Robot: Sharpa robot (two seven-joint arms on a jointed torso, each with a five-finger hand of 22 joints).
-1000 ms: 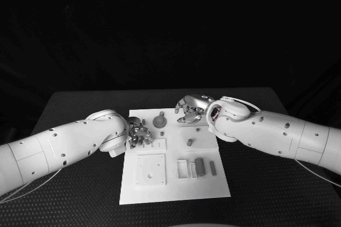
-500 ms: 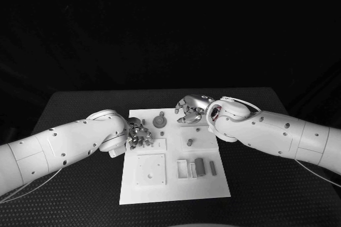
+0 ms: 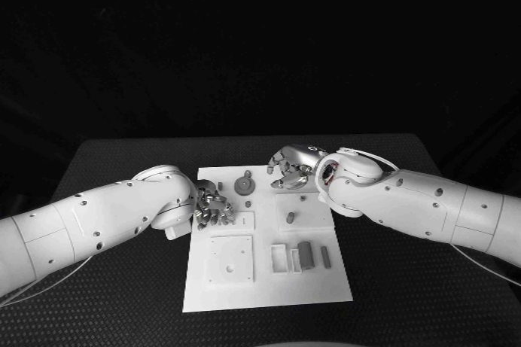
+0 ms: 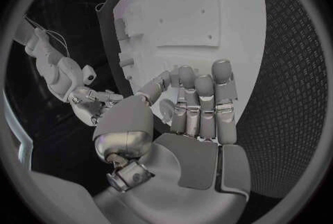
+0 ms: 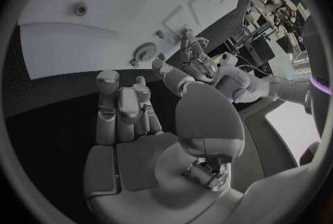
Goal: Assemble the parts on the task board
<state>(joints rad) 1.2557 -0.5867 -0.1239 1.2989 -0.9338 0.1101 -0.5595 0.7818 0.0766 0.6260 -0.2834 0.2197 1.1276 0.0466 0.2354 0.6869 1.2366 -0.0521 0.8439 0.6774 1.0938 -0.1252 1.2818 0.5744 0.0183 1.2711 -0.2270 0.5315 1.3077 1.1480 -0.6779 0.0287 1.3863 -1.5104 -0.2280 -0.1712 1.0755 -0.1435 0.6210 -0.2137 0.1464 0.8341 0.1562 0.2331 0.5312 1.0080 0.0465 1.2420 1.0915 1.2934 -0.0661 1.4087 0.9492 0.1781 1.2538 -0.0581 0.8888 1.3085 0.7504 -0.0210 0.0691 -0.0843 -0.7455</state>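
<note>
Fingers of our left hand curl narrow over the task board at its left edge, beside the gear part; whether they pinch a small piece we cannot tell. Our right hand hangs half-curled at the board's far edge, seemingly holding nothing. Best we lower the left slowly and line up before pressing. Small parts under the left hand are hidden.

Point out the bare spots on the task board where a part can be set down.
The task board is bare along its near edge, below the square plate and the upright blocks. It is crowded at the far end, where the left hand, the gear and the right hand sit close together.
</note>
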